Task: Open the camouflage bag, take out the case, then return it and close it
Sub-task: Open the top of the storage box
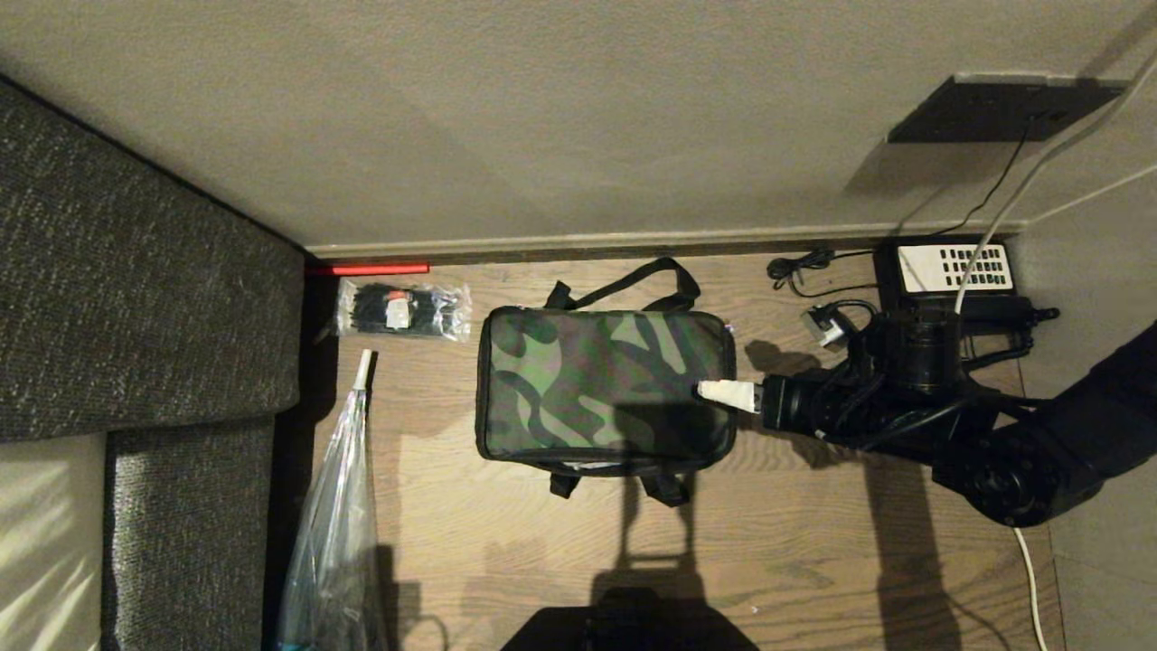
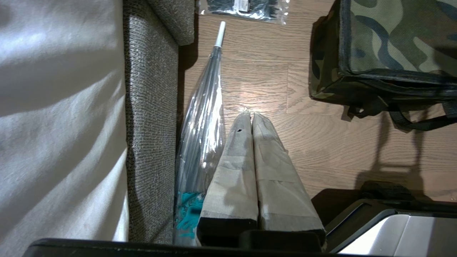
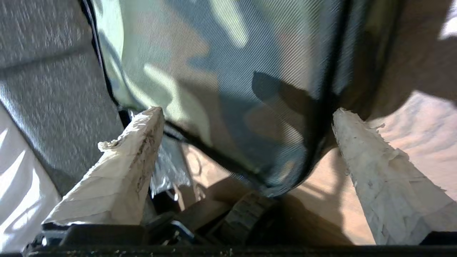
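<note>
The camouflage bag (image 1: 604, 389) lies flat and closed on the wooden floor (image 1: 813, 542), its lid down, with 1 black strap (image 1: 633, 285) looping out on the wall side and short strap ends poking out from the opposite edge. At the bag's right edge the right gripper (image 1: 723, 394) reaches in tilted downward, its taped fingers spread wide with the bag's corner between them in the right wrist view, pinching nothing. Off the bag's left edge, bare floor separates it from a clear folded umbrella (image 1: 339, 506) lying along a grey sofa (image 1: 145, 298). A packet of black cable ties (image 1: 402, 310) sits near the bag's far left corner. The left gripper (image 2: 251, 116) hangs beside the umbrella, fingers pressed together. A white-faced device (image 1: 954, 271) stands beyond the right arm, against the wall.
</note>
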Robot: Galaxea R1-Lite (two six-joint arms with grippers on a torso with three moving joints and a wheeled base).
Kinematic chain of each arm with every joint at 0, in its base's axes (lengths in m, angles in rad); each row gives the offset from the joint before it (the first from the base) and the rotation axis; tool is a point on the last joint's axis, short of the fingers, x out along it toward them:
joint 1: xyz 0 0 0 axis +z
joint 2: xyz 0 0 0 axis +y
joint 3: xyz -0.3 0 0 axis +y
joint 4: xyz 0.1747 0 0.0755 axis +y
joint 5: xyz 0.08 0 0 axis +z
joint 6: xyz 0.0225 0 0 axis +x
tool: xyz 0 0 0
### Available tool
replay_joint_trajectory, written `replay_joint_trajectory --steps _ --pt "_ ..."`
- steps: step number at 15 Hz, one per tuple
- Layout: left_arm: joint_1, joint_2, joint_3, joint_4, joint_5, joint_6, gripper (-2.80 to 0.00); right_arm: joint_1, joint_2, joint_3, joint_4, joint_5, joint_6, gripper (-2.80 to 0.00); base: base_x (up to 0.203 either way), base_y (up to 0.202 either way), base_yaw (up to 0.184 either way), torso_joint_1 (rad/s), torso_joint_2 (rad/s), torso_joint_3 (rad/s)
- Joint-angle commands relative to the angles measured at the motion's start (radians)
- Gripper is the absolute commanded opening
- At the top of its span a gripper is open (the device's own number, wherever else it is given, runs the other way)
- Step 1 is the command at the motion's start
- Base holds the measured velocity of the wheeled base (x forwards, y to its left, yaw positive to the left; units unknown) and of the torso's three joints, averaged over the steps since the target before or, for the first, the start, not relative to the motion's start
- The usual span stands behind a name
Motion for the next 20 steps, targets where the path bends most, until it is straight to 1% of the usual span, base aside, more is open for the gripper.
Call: replay_joint_trajectory --steps 1,4,7,9,12,13,15,17,18,20 --pt "0.001 -0.002 0.003 0.0 0.0 0.0 -2.8 0.017 0.002 0.012 -0.007 -0.003 0.001 0.0 0.0 0.0 0.0 0.0 0.0 0.0" --pt "0.001 -0.002 0.003 0.0 0.0 -0.002 -2.8 0.018 0.036 0.011 -0.02 -0.014 -0.008 0.0 0.0 0.0 0.0 0.0 0.0 0.0" --pt "0.001 -0.002 0.003 0.0 0.0 0.0 -2.8 0.038 0.075 -0.01 -0.021 -0.093 -0.01 0.0 0.0 0.0 0.0 0.0 0.0 0.0" --pt "0.001 -0.002 0.003 0.0 0.0 0.0 -2.8 0.045 0.083 -0.009 -0.024 -0.095 -0.01 0.0 0.0 0.0 0.0 0.0 0.0 0.0" --pt "0.001 -0.002 0.003 0.0 0.0 0.0 -2.8 0.078 0.063 -0.01 -0.014 -0.094 0.025 0.0 0.0 0.0 0.0 0.0 0.0 0.0" --pt "0.001 -0.002 0.003 0.0 0.0 -0.002 -2.8 0.083 0.048 -0.011 -0.013 -0.092 0.051 0.0 0.0 0.0 0.0 0.0 0.0 0.0" --pt "0.001 -0.002 0.003 0.0 0.0 -0.002 -2.8 0.094 0.014 -0.024 -0.012 -0.09 0.15 0.0 0.0 0.0 0.0 0.0 0.0 0.0" --pt "0.001 -0.002 0.003 0.0 0.0 0.0 -2.8 0.105 -0.01 -0.053 -0.006 -0.089 0.229 0.0 0.0 0.0 0.0 0.0 0.0 0.0" --pt "0.001 -0.002 0.003 0.0 0.0 -0.002 -2.8 0.106 -0.025 -0.075 0.004 -0.089 0.28 0.0 0.0 0.0 0.0 0.0 0.0 0.0" --pt "0.001 -0.002 0.003 0.0 0.0 -0.002 -2.8 0.104 -0.059 -0.14 0.035 -0.089 0.424 0.0 0.0 0.0 0.0 0.0 0.0 0.0"
